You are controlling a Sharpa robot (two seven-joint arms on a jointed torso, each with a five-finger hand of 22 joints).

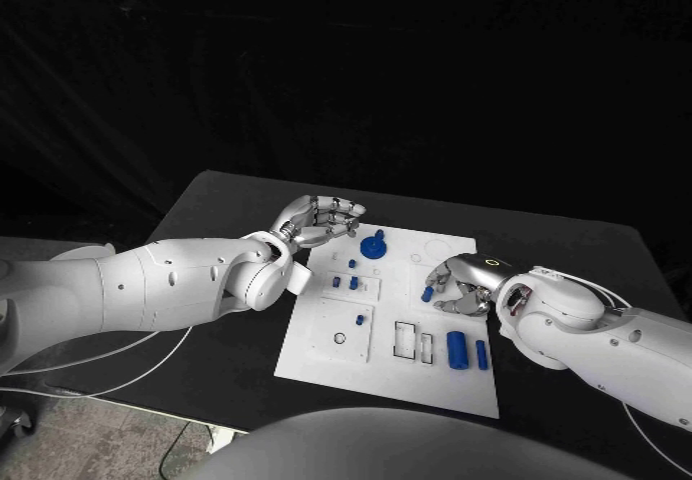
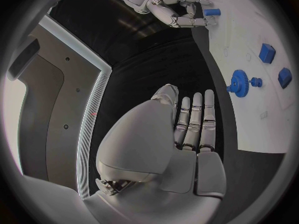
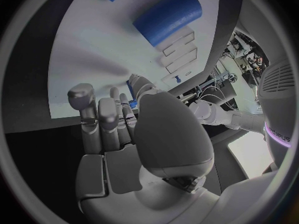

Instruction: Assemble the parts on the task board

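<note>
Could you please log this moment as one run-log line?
left hand: open, beside board | right hand: fingers around blue peg, not yet gripping | gear: on board

Black table (image 1: 216, 210), white task board (image 1: 325, 365) flat at its middle

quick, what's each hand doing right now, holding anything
Left hand: open, holding nothing, beside the task board.
Right hand: open around a small blue part, not yet holding it.
</note>
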